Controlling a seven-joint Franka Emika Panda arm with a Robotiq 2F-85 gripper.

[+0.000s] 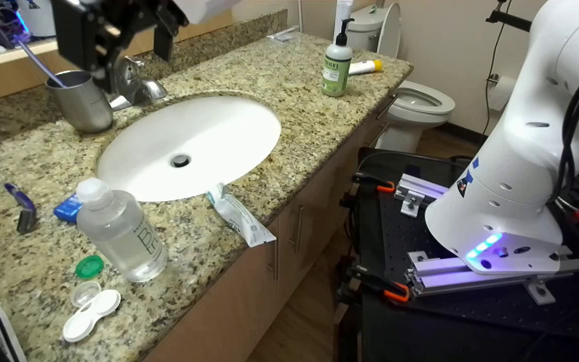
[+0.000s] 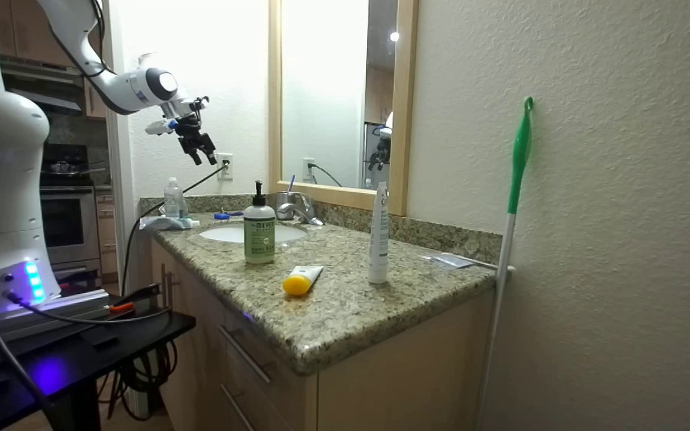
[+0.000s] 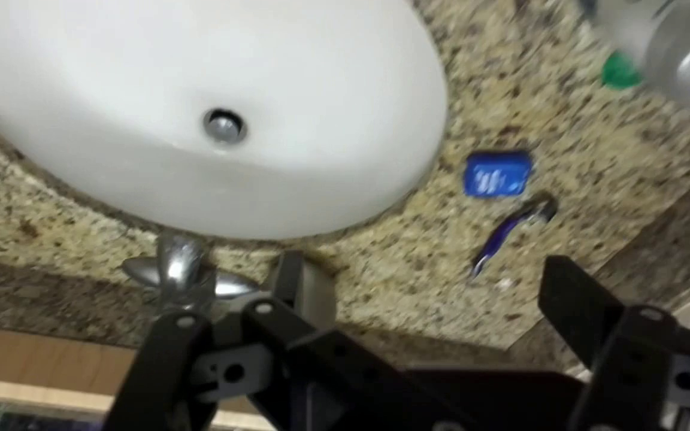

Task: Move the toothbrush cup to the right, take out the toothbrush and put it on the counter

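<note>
Wrist view shows the gripper (image 3: 426, 284) with its fingers spread wide, nothing between them, one finger hiding most of the toothbrush cup (image 3: 319, 294), so a blind descent could clip it. Over in an exterior view, that cup stands upright on the counter (image 1: 309, 130), just beside the faucet (image 1: 141, 90), the toothbrush (image 1: 41, 64) slanting up out of it, and here's the danger: an off-centre shove may well jam it there or topple it toward the sink (image 1: 204, 130). Catch that jutting toothbrush on the way in, and it could flip right out!

Grey cup (image 1: 82, 105), bluish toothbrush (image 1: 41, 63), counter (image 1: 289, 75) — speckled beige
</note>
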